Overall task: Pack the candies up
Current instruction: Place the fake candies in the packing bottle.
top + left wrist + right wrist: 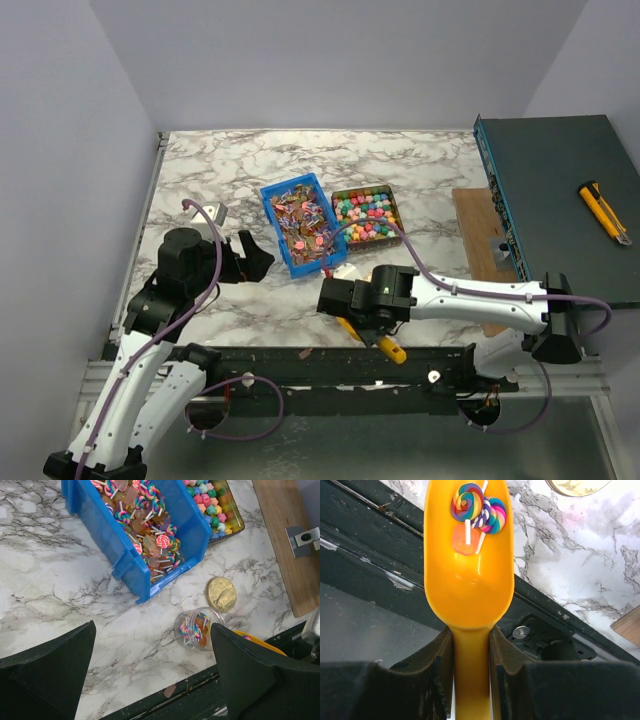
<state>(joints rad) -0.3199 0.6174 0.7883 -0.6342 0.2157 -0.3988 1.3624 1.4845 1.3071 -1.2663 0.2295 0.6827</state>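
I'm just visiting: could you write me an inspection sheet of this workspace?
Surface: white marbled table.
Job's things: lollipop candies in blue bin, coloured pieces in tray, a few more lollipops in clear jar and yellow scoop.
Clutter: gold lid beside jar.
Pincers: left pincer open, empty; right pincer shut on scoop.
Cables: purple cable along each arm.
Surroundings: wooden board, dark cabinet with utility knife on top, plain walls.

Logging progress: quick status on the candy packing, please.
Left gripper open, empty. Right gripper shut on scoop, few lollipop candies aboard. Jar part-filled, gold lid off beside it. Nothing blocking.
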